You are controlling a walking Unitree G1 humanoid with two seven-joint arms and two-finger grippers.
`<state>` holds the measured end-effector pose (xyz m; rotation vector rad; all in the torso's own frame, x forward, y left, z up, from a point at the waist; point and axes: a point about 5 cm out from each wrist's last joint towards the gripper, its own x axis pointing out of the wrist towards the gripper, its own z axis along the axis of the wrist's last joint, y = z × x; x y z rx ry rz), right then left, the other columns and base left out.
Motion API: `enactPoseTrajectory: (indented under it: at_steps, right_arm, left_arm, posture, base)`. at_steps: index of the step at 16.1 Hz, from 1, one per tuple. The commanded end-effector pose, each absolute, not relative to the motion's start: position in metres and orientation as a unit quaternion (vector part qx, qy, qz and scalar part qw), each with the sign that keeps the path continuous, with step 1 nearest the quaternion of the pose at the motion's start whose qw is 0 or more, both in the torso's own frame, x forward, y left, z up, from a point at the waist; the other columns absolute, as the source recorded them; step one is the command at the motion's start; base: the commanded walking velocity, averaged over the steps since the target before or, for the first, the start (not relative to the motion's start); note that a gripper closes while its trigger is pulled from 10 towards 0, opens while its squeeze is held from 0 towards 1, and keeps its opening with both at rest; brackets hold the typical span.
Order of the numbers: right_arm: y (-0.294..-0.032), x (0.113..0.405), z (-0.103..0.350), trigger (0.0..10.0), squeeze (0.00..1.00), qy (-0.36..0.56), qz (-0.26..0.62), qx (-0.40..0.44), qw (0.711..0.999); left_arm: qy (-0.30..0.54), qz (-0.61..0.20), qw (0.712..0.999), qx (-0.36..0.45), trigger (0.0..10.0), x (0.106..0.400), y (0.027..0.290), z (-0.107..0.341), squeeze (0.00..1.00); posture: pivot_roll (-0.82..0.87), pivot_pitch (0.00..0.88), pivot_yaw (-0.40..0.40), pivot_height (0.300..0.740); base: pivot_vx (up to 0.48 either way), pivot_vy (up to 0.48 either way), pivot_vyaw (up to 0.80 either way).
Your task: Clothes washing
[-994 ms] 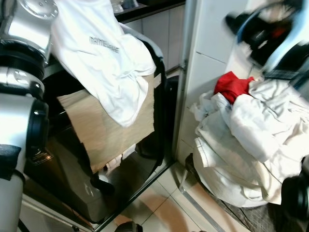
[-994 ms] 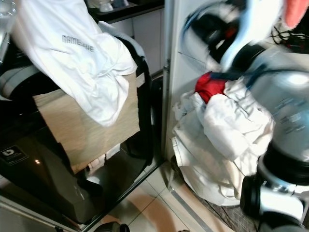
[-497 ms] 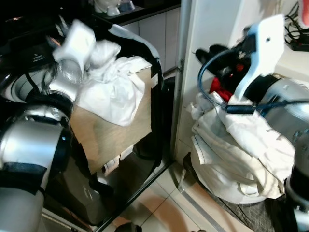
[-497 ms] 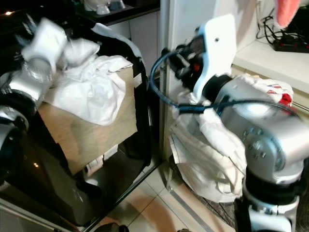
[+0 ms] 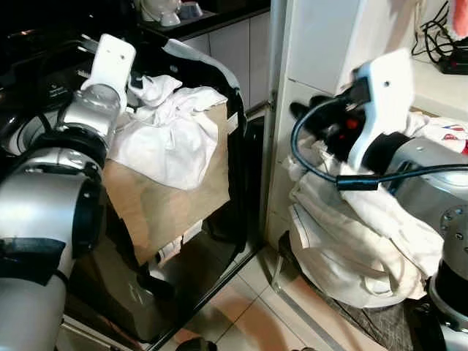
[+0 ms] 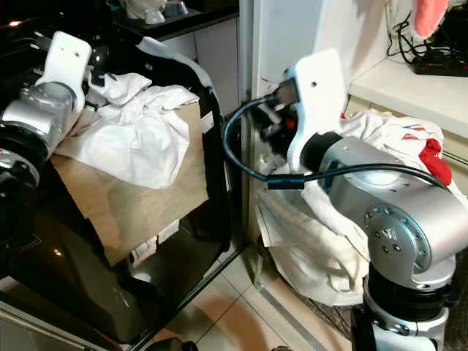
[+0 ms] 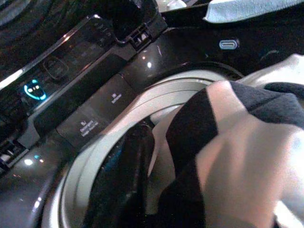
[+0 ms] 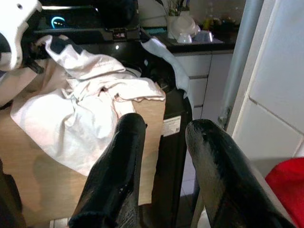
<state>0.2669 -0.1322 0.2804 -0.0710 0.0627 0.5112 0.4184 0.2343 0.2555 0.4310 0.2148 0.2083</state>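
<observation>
A white garment (image 5: 168,139) lies bunched over the rim of the black top-loading washer (image 5: 110,292) and hangs down a brown cardboard panel (image 5: 175,205). My left gripper (image 5: 135,82) is at the garment's upper end, shut on its cloth (image 7: 237,156) above the drum's grey rim (image 7: 156,95). My right gripper (image 8: 164,126) hovers open with nothing between its fingers. It is in the air beside the white cabinet and points toward the washer, just left of the laundry pile (image 5: 351,234). A red garment (image 6: 436,162) lies on the pile's far right.
The pile sits on a dark grey stand with metal legs against the white cabinet (image 5: 314,44). The washer's lit control panel (image 7: 33,90) is behind the drum. A black cable (image 5: 322,172) loops off my right forearm. A power strip (image 6: 439,64) lies on the counter.
The left arm has come down and laid the white garment onto the washer's rim. The right gripper has come down a little.
</observation>
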Motion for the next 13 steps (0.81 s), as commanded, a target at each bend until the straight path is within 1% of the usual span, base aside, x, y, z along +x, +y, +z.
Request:
enactPoseTrajectory:
  at_steps: [1,2,3,4,5,6,7,8,13]
  right_arm:
    - [-0.136,0.271,0.282,10.0,0.0,0.026,0.23,-0.024,0.973]
    - [-0.14,0.279,0.288,10.0,0.0,0.001,0.181,0.002,0.983]
    - [-0.141,0.28,0.288,10.0,0.0,0.004,0.176,0.011,0.984]
    - [-0.138,0.279,0.284,10.0,0.0,0.021,0.185,0.01,0.982]
    - [-0.137,0.279,0.284,10.0,0.0,0.023,0.188,0.008,0.982]
    - [-0.136,0.278,0.282,10.0,0.0,0.028,0.192,0.006,0.981]
    - [-0.134,0.277,0.282,10.0,0.0,0.031,0.195,0.003,0.98]
    - [-0.135,0.277,0.282,10.0,0.0,0.031,0.191,0.002,0.981]
    - [-0.136,0.277,0.283,10.0,0.0,0.03,0.19,0.003,0.981]
  left_arm:
    - [0.066,0.14,0.966,0.205,10.0,0.418,0.243,0.279,1.0]
    - [-0.041,0.233,0.942,0.237,10.0,0.414,0.254,0.315,1.0]
    - [-0.044,0.235,0.942,0.237,10.0,0.414,0.254,0.317,1.0]
    - [0.052,0.145,0.949,0.275,10.0,0.418,0.244,0.288,1.0]
    - [0.079,0.122,0.949,0.279,10.0,0.419,0.241,0.279,1.0]
    - [0.122,0.089,0.948,0.279,10.0,0.418,0.238,0.263,0.71]
    - [0.154,0.068,0.945,0.28,10.0,0.416,0.237,0.248,0.28]
    - [0.183,0.058,0.941,0.28,10.0,0.414,0.236,0.237,0.0]
    - [0.185,0.062,0.938,0.285,10.0,0.414,0.236,0.237,0.0]
  posture:
    - [-0.16,0.0,0.124,0.74]
    - [-0.16,0.0,0.127,0.74]
    - [-0.15,0.0,0.126,0.74]
    - [-0.15,0.0,0.125,0.74]
    - [-0.15,0.0,0.126,0.74]
    - [-0.15,0.0,0.127,0.74]
    - [-0.15,0.0,0.129,0.74]
    - [-0.15,0.0,0.13,0.74]
    - [-0.16,0.0,0.132,0.74]
  base:
    - [0.0,0.0,0.0]
    - [0.0,0.0,0.0]
    - [0.0,0.0,0.0]
    - [0.0,0.0,0.0]
    - [0.0,0.0,0.0]
    - [0.0,0.0,0.0]
    - [0.0,0.0,0.0]
    - [0.0,0.0,0.0]
    - [0.0,0.0,0.0]
